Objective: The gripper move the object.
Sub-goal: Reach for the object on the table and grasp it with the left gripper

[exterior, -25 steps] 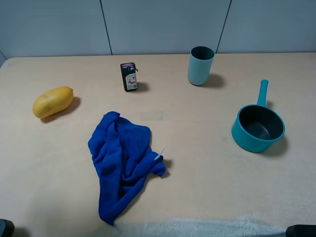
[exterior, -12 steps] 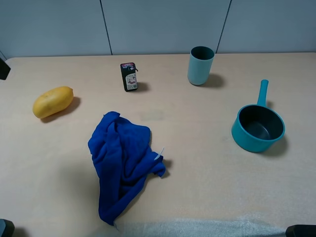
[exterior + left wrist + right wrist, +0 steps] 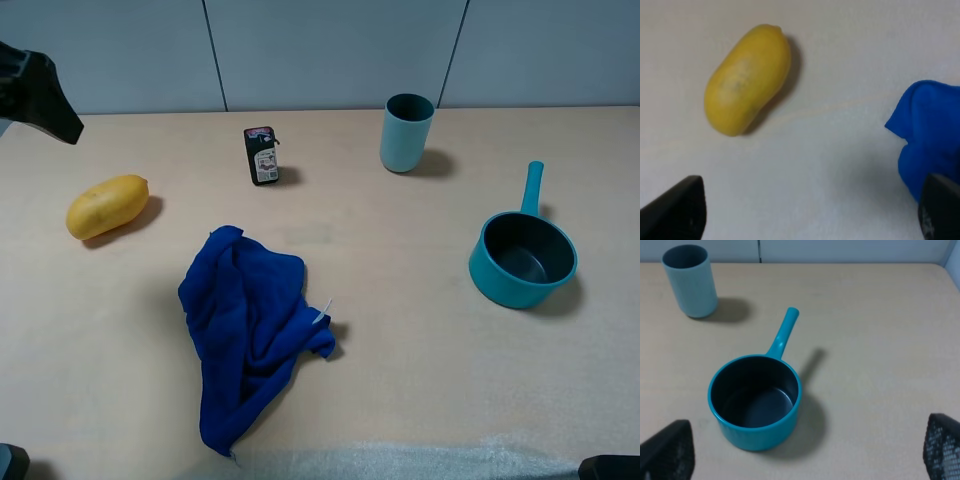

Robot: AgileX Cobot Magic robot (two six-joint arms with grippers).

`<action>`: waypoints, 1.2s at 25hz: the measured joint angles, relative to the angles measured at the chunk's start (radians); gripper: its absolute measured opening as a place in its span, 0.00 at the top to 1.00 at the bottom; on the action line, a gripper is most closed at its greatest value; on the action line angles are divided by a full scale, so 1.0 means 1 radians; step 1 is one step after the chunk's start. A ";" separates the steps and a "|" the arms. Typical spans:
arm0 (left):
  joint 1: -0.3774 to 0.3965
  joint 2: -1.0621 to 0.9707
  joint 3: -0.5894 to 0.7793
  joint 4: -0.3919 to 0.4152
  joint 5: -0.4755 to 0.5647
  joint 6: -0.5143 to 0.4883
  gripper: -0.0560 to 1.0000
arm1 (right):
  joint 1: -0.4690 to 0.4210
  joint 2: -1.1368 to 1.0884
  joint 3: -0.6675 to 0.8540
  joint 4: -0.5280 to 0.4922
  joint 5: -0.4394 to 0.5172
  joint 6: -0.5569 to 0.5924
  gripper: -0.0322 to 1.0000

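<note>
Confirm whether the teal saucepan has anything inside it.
No: the right wrist view looks straight into the teal saucepan and shows only its bare dark interior.

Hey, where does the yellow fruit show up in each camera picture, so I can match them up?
Exterior high: the yellow fruit lies at the left of the table, left of the blue cloth.
Left wrist: fruit near the middle-left, cloth corner at the opposite edge.
Right wrist: not in it.
Shared landmark: the blue cloth.
</note>
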 joint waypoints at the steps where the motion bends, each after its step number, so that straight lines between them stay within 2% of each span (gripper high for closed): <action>1: -0.006 0.014 0.000 0.000 -0.012 0.000 0.14 | 0.000 0.000 0.000 0.000 0.000 0.000 0.30; 9: -0.084 0.147 -0.030 0.000 -0.103 -0.048 0.14 | 0.000 0.000 0.000 0.000 0.000 0.000 0.30; 21: -0.184 0.393 -0.261 0.029 -0.124 -0.083 0.12 | 0.000 0.000 0.000 0.000 0.000 0.000 0.30; 30: -0.210 0.578 -0.431 0.033 -0.125 -0.083 0.09 | 0.000 0.000 0.000 0.000 0.000 0.000 0.30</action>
